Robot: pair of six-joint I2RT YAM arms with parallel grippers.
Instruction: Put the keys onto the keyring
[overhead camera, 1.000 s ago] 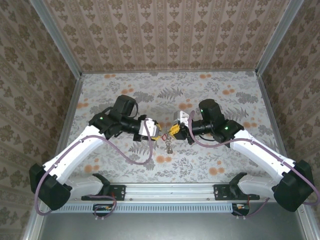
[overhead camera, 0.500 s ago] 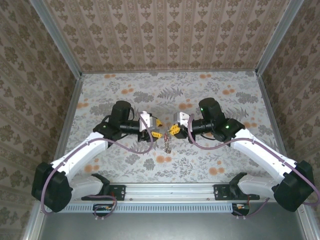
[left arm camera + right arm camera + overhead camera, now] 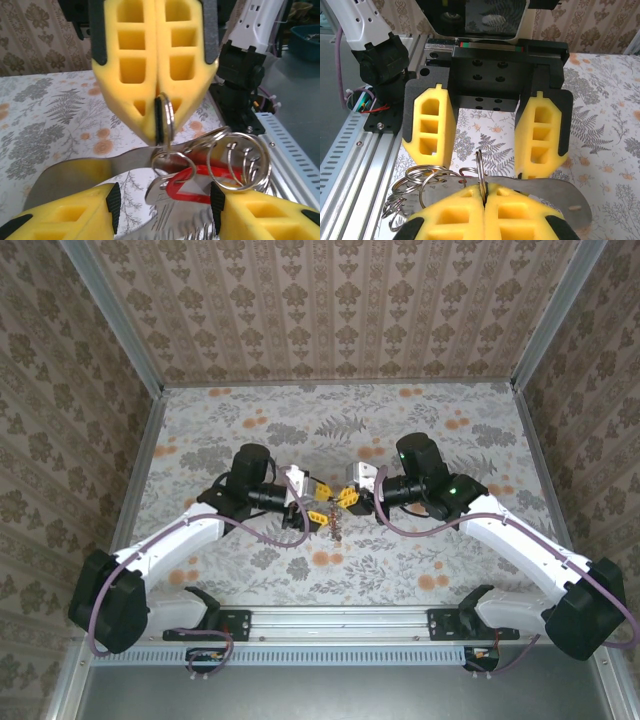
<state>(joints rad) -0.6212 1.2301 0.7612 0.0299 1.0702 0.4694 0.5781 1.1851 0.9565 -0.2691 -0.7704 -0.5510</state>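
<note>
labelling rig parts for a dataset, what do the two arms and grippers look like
The left arm and right arm have white links, black joints and a looping purple cable. The left gripper and right gripper carry yellow fingers with rectangular cut-outs, backed in black.

The left gripper [image 3: 319,502] and the right gripper [image 3: 345,497] meet face to face over the middle of the table [image 3: 430,430], with the left one on the left. The keyring [image 3: 480,170] stands up on its edge, pinched between the right gripper's fingers [image 3: 515,210]. The left gripper's fingers [image 3: 427,127] stand wide apart, one to each side of the keyring. The keys [image 3: 182,192] and small rings [image 3: 240,160] hang under the keyring, above the table. A rail [image 3: 340,620] runs along the table's near edge.
</note>
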